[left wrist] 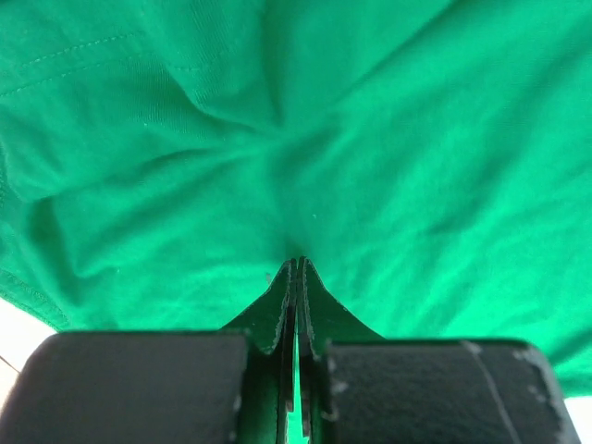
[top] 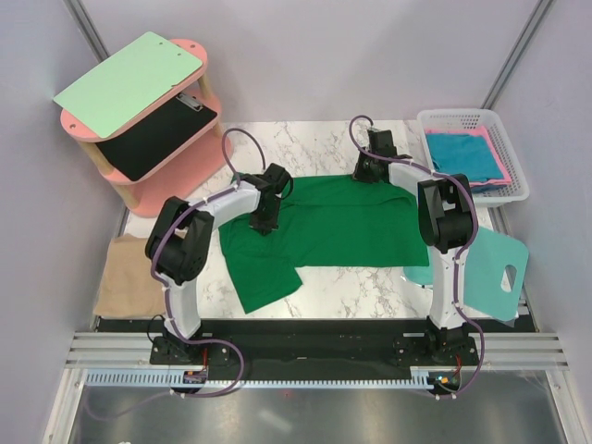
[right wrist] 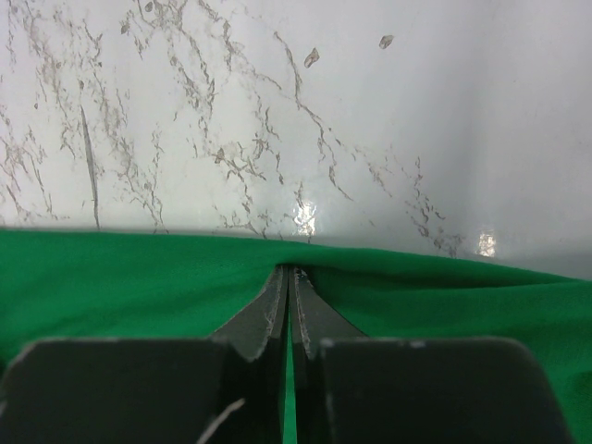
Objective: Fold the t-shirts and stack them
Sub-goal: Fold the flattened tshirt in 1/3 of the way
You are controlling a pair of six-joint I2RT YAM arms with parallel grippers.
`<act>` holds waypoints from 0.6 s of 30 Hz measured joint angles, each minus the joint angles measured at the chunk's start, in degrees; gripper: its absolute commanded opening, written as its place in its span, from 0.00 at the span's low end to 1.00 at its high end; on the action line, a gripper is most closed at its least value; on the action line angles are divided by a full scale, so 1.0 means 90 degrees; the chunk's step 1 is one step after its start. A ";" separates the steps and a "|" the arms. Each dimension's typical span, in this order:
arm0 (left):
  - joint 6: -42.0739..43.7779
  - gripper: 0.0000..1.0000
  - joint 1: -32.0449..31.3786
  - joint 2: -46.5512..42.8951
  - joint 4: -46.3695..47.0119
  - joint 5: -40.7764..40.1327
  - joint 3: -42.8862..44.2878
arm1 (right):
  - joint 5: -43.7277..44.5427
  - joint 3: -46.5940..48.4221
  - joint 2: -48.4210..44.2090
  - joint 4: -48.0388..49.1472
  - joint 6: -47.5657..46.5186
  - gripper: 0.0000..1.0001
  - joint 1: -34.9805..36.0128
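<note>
A dark green t-shirt (top: pixel 338 222) lies spread across the middle of the marble table, one sleeve trailing toward the front left. My left gripper (top: pixel 265 226) is shut over the shirt's left part; in the left wrist view the jaws (left wrist: pixel 300 264) are over green cloth (left wrist: pixel 370 139), with none pinched. My right gripper (top: pixel 363 173) is shut on the shirt's far edge; in the right wrist view it (right wrist: pixel 289 271) pinches the green hem (right wrist: pixel 111 277). A tan-beige t-shirt (top: pixel 128 277) lies folded on the table's front left corner. Teal-blue (top: pixel 461 155) and pink (top: pixel 495 153) shirts lie folded in the white basket (top: pixel 508 192).
A pink two-level stand (top: pixel 176 176) at the back left holds a pale green clipboard (top: pixel 129 81) and a black board. A stiff mint-teal board with a hole (top: pixel 493 268) lies at the right front, beside the right arm. Bare marble (right wrist: pixel 277 111) lies beyond the shirt's far edge.
</note>
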 measured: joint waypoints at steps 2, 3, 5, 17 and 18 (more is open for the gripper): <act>-0.0017 0.02 -0.0032 -0.0107 -0.0005 0.0002 -0.0041 | -0.0012 0.0000 0.0000 0.0000 0.0000 0.08 -0.0002; -0.0017 0.02 -0.0034 -0.0204 0.0012 -0.0002 -0.0029 | -0.0017 0.0000 0.0000 0.0000 0.0000 0.08 -0.0005; -0.0015 0.02 -0.0017 -0.0401 -0.0019 -0.0022 0.0143 | -0.0017 0.0000 0.0000 0.0000 0.0000 0.08 -0.0005; 0.0039 0.73 0.0425 0.0117 0.0124 -0.0017 0.2314 | -0.0019 0.0000 0.0000 0.0000 0.0000 0.08 -0.0005; 0.0039 0.73 0.0483 0.0257 0.0124 0.0027 0.2397 | -0.0019 0.0000 0.0000 0.0000 0.0000 0.09 -0.0005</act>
